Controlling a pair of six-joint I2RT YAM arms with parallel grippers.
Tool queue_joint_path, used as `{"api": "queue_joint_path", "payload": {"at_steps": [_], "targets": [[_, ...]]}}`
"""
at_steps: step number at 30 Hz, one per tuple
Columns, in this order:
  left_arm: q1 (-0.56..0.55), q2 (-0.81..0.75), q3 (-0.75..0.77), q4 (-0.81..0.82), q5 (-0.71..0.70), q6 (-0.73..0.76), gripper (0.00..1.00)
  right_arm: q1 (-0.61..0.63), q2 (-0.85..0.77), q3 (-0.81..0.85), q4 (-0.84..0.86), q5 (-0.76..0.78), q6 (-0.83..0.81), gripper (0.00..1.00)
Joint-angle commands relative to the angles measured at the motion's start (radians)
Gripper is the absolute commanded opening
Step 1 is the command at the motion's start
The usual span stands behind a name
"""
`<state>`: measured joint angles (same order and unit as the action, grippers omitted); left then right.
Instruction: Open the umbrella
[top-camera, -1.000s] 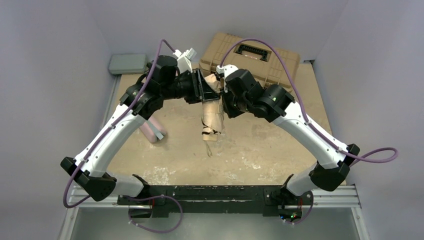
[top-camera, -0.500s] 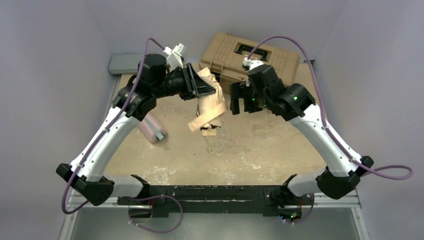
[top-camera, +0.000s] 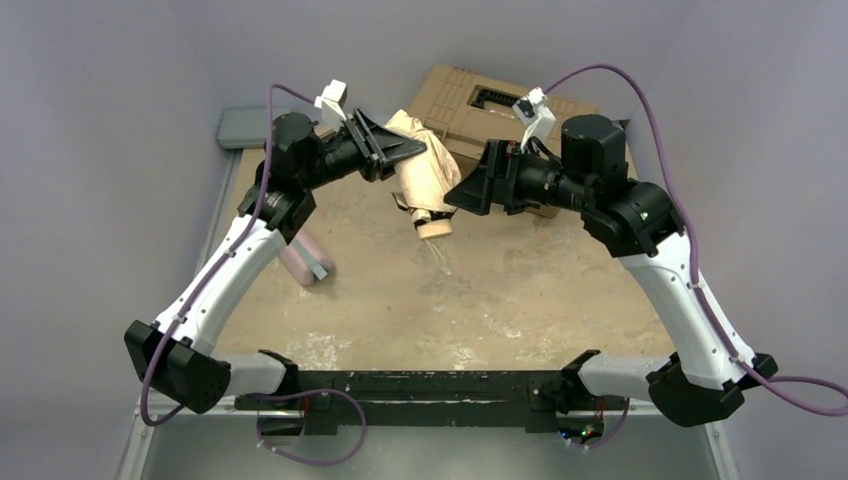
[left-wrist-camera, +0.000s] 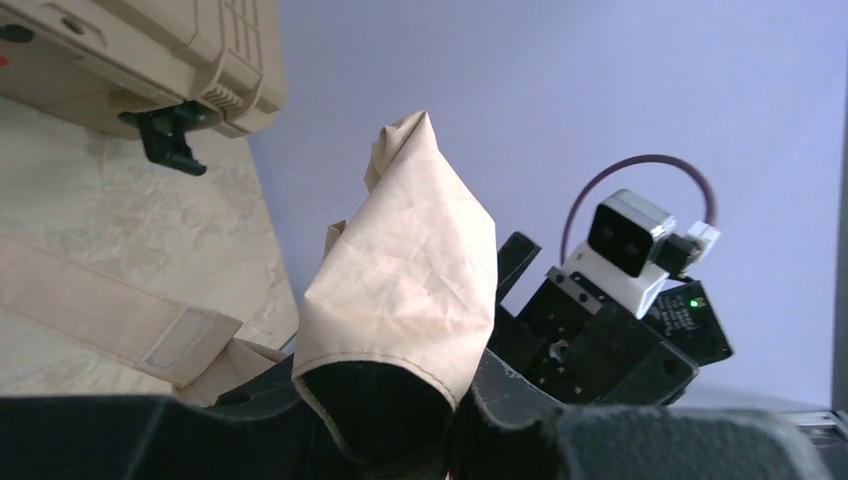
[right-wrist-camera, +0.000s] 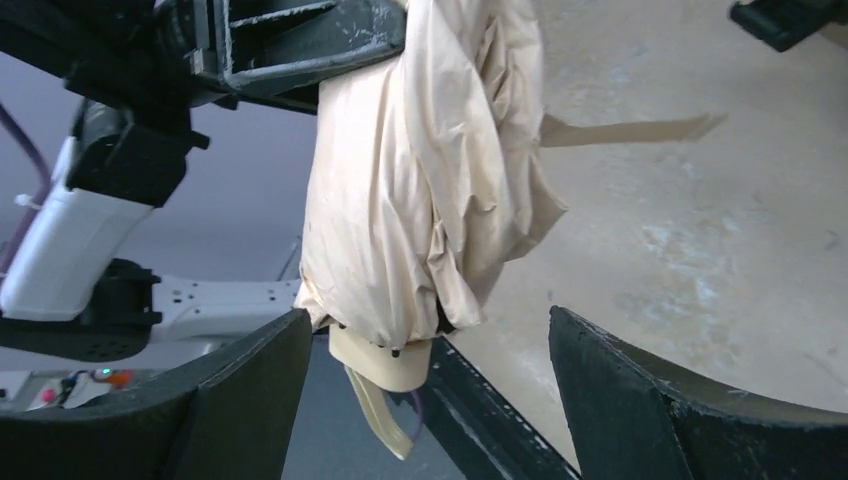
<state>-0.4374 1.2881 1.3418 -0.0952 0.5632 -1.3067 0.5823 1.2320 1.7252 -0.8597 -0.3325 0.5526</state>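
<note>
The left gripper clamps the folded umbrella by its upper end, the bundle hanging below it. The right gripper, jaws spread, faces it; best close squarely on the cream handle, then pull straight.

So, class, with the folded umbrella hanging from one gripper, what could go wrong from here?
The left gripper pinches the umbrella by its fabric end, so a pull may slip or tear it. The open right gripper could close on loose cloth rather than the cream handle. The tan toolbox close behind might block the spreading canopy.
</note>
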Motion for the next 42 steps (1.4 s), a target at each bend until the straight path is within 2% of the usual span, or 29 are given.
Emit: {"api": "queue_joint_path", "payload": {"at_steps": [1, 8, 11, 12, 13, 15, 16, 19, 20, 22, 26, 28, 31, 33, 36, 42], "targets": [[0.009, -0.003, 0.006, 0.297, 0.045, -0.158, 0.00, 0.001, 0.012, -0.043, 0.212, -0.169, 0.111, 0.85], [0.007, -0.001, -0.029, 0.405, 0.034, -0.220, 0.00, 0.001, 0.079, -0.018, 0.258, -0.193, 0.133, 0.80], [0.003, 0.002, -0.050, 0.457, 0.026, -0.253, 0.00, 0.001, 0.098, -0.018, 0.282, -0.210, 0.144, 0.73], [0.001, 0.002, -0.052, 0.458, 0.018, -0.254, 0.00, 0.001, 0.102, -0.018, 0.287, -0.214, 0.148, 0.62], [-0.002, 0.002, -0.052, 0.456, 0.013, -0.249, 0.00, 0.001, 0.106, -0.021, 0.297, -0.229, 0.154, 0.41], [-0.012, -0.001, -0.043, 0.421, -0.007, -0.222, 0.00, 0.002, 0.110, -0.031, 0.320, -0.247, 0.174, 0.09], [-0.017, -0.002, -0.024, 0.365, -0.017, -0.192, 0.19, 0.002, 0.112, -0.031, 0.325, -0.251, 0.179, 0.00], [-0.025, 0.003, 0.107, -0.016, -0.060, 0.006, 0.82, 0.003, 0.113, -0.016, 0.311, -0.231, 0.183, 0.00], [-0.027, 0.005, 0.151, -0.146, -0.098, 0.084, 0.96, 0.002, 0.116, -0.004, 0.285, -0.204, 0.178, 0.00], [-0.026, 0.011, 0.239, -0.382, -0.174, 0.217, 1.00, 0.001, 0.138, 0.057, 0.175, -0.094, 0.155, 0.00], [-0.030, 0.014, 0.359, -0.716, -0.386, 0.402, 1.00, 0.002, 0.203, 0.190, -0.047, 0.115, 0.146, 0.00], [-0.048, 0.008, 0.394, -0.808, -0.475, 0.465, 1.00, 0.002, 0.233, 0.242, -0.125, 0.220, 0.163, 0.00], [-0.153, 0.004, 0.464, -0.904, -0.656, 0.563, 1.00, 0.005, 0.293, 0.335, -0.234, 0.343, 0.213, 0.00], [-0.220, 0.013, 0.496, -0.961, -0.739, 0.586, 1.00, 0.010, 0.340, 0.411, -0.292, 0.399, 0.228, 0.00], [-0.266, 0.008, 0.481, -0.985, -0.735, 0.531, 1.00, 0.015, 0.412, 0.516, -0.331, 0.422, 0.233, 0.00], [-0.368, -0.024, 0.374, -0.800, -0.704, 0.516, 1.00, 0.035, 0.455, 0.553, -0.306, 0.381, 0.255, 0.00]]}}
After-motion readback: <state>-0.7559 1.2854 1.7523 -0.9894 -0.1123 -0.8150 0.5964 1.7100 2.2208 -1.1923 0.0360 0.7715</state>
